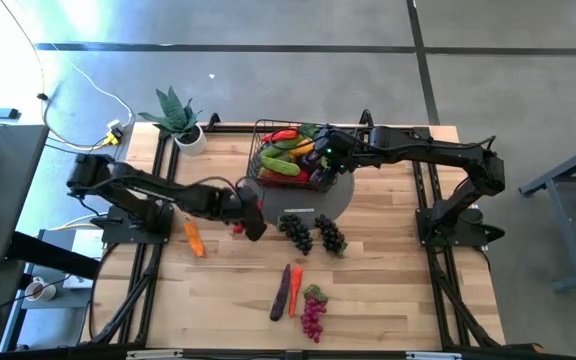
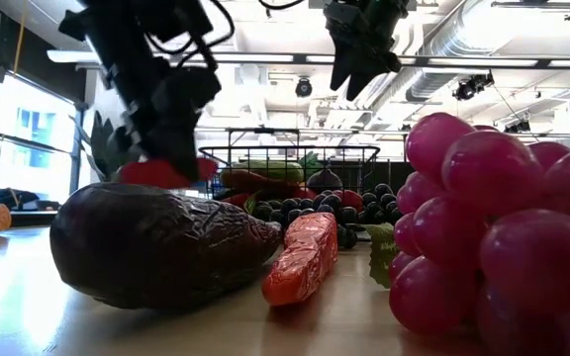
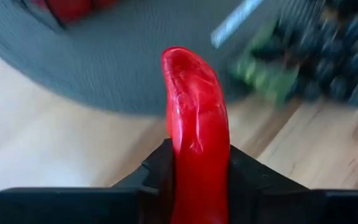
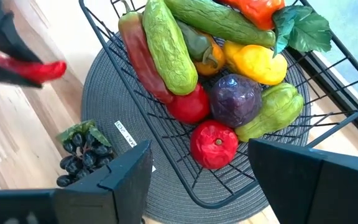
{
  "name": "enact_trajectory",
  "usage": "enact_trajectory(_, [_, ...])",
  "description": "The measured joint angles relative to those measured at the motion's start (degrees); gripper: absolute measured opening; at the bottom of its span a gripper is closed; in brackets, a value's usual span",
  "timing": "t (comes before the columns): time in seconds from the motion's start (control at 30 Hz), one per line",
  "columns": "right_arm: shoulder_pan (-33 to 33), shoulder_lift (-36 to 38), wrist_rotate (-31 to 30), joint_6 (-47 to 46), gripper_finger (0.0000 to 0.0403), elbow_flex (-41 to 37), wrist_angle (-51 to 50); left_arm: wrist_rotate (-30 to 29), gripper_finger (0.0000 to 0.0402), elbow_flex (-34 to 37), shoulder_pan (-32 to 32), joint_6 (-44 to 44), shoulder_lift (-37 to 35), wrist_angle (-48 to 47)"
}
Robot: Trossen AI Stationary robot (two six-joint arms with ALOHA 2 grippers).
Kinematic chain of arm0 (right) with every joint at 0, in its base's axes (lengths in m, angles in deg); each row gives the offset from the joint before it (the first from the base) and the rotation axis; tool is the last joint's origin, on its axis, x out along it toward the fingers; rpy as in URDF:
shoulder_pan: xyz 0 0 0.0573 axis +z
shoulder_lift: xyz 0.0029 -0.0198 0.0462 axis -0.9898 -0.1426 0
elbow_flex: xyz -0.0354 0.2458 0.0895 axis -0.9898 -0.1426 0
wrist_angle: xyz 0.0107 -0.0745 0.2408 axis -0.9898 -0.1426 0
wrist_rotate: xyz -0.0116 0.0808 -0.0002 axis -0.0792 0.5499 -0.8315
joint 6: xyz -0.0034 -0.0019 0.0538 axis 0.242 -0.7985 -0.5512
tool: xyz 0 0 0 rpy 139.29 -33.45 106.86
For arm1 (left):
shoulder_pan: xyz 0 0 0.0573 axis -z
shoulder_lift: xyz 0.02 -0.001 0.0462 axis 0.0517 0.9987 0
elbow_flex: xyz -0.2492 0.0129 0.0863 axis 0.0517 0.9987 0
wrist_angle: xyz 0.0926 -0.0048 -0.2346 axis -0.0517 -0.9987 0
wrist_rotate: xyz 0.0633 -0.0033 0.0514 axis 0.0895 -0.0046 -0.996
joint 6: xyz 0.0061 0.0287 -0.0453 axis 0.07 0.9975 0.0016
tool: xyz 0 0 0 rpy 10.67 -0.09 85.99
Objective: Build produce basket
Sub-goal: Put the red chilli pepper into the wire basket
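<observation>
Now | left gripper (image 3: 197, 186) is clamping a glossy red pepper (image 3: 194, 112) mid-body beside the basket (image 1: 268, 160) | right gripper (image 4: 197, 180) is hovering, jaws apart, over basket | pepper likely light, stiff, slippery.

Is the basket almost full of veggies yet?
Partly. The basket already holds cucumbers, peppers and tomatoes. The left end effector is shut on a red pepper beside the grey mat. Still on the table: a carrot, an eggplant and grape bunches.
</observation>
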Motion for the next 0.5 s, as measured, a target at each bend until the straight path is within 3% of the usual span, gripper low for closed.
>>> enact_trajectory(0.33, [0.0, 0.0, -0.4, -4.3, 0.0245, 0.0, 0.1, -0.3, 0.0088, 0.0, -11.1, 15.5, -12.9, 10.3])
enact_trajectory(0.5, [0.0, 0.0, -0.4, -6.5, 0.0245, 0.0, 0.2, 0.8, 0.0088, 0.0, -16.9, 25.3, -15.7, 16.2])
